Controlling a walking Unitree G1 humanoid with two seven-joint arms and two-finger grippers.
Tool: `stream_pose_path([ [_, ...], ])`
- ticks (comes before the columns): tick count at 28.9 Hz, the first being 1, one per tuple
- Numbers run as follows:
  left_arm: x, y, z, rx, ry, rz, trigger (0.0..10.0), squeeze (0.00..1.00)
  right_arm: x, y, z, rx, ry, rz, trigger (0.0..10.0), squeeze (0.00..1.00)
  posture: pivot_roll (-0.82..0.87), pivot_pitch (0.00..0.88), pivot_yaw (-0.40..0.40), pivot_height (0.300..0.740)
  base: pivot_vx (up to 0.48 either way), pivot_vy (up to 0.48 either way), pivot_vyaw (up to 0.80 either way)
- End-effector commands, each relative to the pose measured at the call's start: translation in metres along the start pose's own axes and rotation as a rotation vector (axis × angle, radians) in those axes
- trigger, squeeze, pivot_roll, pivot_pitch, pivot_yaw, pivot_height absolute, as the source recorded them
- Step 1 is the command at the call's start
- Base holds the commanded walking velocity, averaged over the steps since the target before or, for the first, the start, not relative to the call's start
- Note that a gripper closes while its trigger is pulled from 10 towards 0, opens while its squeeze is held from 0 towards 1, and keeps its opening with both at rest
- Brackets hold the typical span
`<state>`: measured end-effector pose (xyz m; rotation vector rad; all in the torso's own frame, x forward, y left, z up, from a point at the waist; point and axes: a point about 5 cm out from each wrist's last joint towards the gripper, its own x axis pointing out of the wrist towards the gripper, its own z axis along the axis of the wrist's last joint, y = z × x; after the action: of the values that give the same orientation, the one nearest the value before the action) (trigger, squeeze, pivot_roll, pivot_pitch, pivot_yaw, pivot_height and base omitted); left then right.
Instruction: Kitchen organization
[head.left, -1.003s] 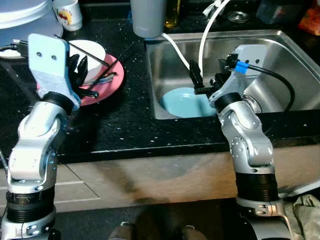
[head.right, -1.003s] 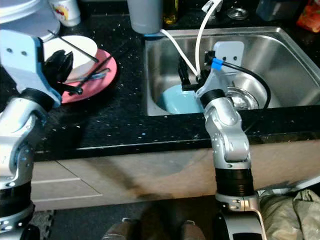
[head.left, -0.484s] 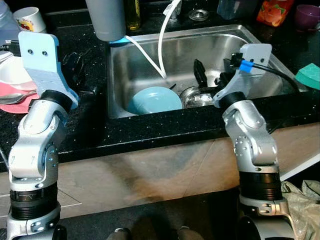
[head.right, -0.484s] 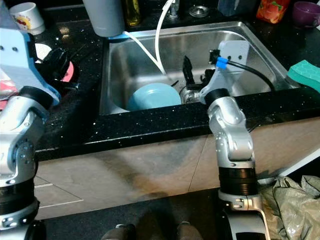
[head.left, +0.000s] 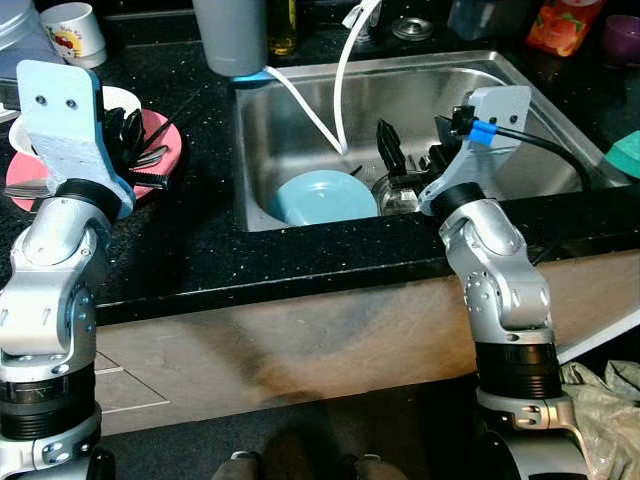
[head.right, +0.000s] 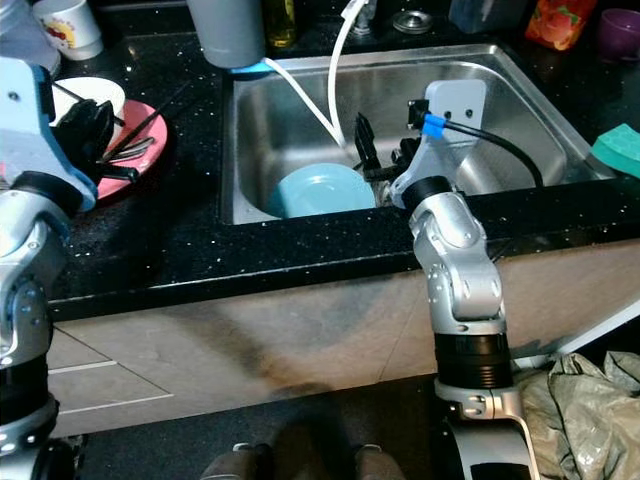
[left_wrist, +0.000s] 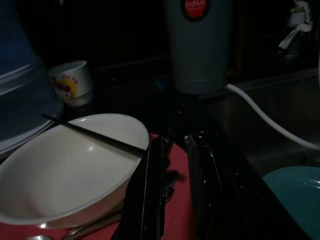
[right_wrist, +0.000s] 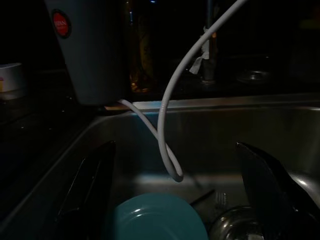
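Observation:
A pink plate on the black counter carries a white bowl, a black chopstick across its rim, and a spoon. My left gripper hovers over the plate's right side just beside the bowl, its fingers close together with nothing between them. A light blue bowl lies in the steel sink. Above the sink, just right of that bowl, my right gripper stands wide open and empty, over a shiny round piece at the drain.
A white hose loops down into the sink. A grey tumbler and a printed mug stand at the back. An orange packet, a purple cup and a teal sponge lie to the right.
The view swung right, then partly back left. My left gripper is over the plate's right side again. The right gripper has stayed open over the sink.

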<state>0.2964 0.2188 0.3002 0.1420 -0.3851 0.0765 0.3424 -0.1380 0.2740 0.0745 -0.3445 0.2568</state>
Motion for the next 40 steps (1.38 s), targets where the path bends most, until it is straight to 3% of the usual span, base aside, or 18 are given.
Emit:
stream_pose_path([
  [1,-0.001,0.001,0.003,0.008,-0.013,-0.003,10.0,0.00,0.001,0.001,-0.001,0.012,0.005,0.013,10.0,0.00,0.04,0.173,0.006,0.740,0.000,0.000,0.00],
  [6,0.002,0.003,0.010,0.036,-0.040,0.012,10.0,0.00,0.002,0.001,0.000,0.037,0.006,0.023,10.0,0.00,0.04,0.176,0.006,0.740,0.000,0.000,0.00],
  [7,0.002,0.004,0.013,0.066,-0.052,0.015,10.0,0.00,0.003,0.002,0.000,0.061,0.004,0.039,10.0,0.00,0.04,0.177,0.006,0.740,0.000,0.000,0.00],
  [9,0.004,0.010,0.012,0.206,-0.015,0.033,10.0,0.00,0.004,0.004,0.003,0.108,-0.006,0.090,10.0,0.00,0.04,0.178,0.004,0.740,0.000,0.000,0.00],
  [11,0.003,0.015,0.008,0.255,0.014,0.046,10.0,0.00,0.004,0.005,0.004,0.110,-0.009,0.107,10.0,0.00,0.04,0.180,0.004,0.740,0.000,0.000,0.00],
  [18,-0.002,0.026,-0.006,0.283,0.187,0.190,10.0,0.00,0.007,0.009,0.006,0.104,-0.011,0.149,10.0,0.00,0.04,0.185,-0.004,0.740,0.000,0.000,0.00],
  [21,0.001,0.015,-0.007,0.298,0.176,0.133,10.0,0.03,0.008,0.010,0.007,0.107,-0.016,0.150,10.0,0.00,0.04,0.184,-0.006,0.740,0.000,0.000,0.00],
  [22,0.003,0.008,-0.006,0.315,0.158,0.093,10.0,0.91,0.008,0.010,0.007,0.110,-0.017,0.152,10.0,0.00,0.04,0.184,-0.003,0.740,0.000,0.000,0.00],
  [23,0.003,0.008,-0.006,0.315,0.158,0.093,10.0,0.91,0.008,0.010,0.007,0.110,-0.017,0.152,10.0,0.00,0.04,0.184,-0.003,0.740,0.000,0.000,0.00],
  [24,0.005,0.004,-0.005,0.324,0.151,0.071,10.0,1.00,0.007,0.009,0.008,0.112,-0.018,0.153,10.0,0.00,0.04,0.184,-0.001,0.740,0.000,0.000,0.00],
  [33,0.008,-0.002,-0.007,0.482,0.158,0.020,10.0,1.00,0.006,0.009,0.008,0.118,-0.013,0.153,10.0,0.00,0.03,0.189,0.000,0.740,0.000,0.000,0.00],
  [34,0.009,-0.002,-0.008,0.519,0.160,0.015,10.0,0.47,0.006,0.009,0.007,0.122,-0.010,0.152,10.0,0.00,0.03,0.189,0.000,0.740,0.000,0.000,0.00],
  [35,0.010,-0.002,-0.008,0.558,0.160,0.005,10.0,0.20,0.006,0.009,0.007,0.125,-0.008,0.152,10.0,0.00,0.03,0.194,-0.002,0.740,0.000,0.000,0.00],
  [37,0.011,-0.002,-0.008,0.582,0.160,-0.002,10.0,0.20,0.006,0.009,0.007,0.127,-0.007,0.152,10.0,0.00,0.03,0.194,-0.002,0.740,0.000,0.000,0.00],
  [38,0.014,-0.003,-0.009,0.631,0.150,-0.021,10.0,0.00,0.006,0.008,0.007,0.129,-0.007,0.151,10.0,0.00,0.03,0.196,-0.003,0.740,0.000,0.000,0.00],
  [40,0.015,-0.003,-0.009,0.644,0.147,-0.027,10.0,0.00,0.006,0.008,0.007,0.130,-0.007,0.151,10.0,0.00,0.03,0.197,-0.002,0.740,0.000,0.000,0.00],
])
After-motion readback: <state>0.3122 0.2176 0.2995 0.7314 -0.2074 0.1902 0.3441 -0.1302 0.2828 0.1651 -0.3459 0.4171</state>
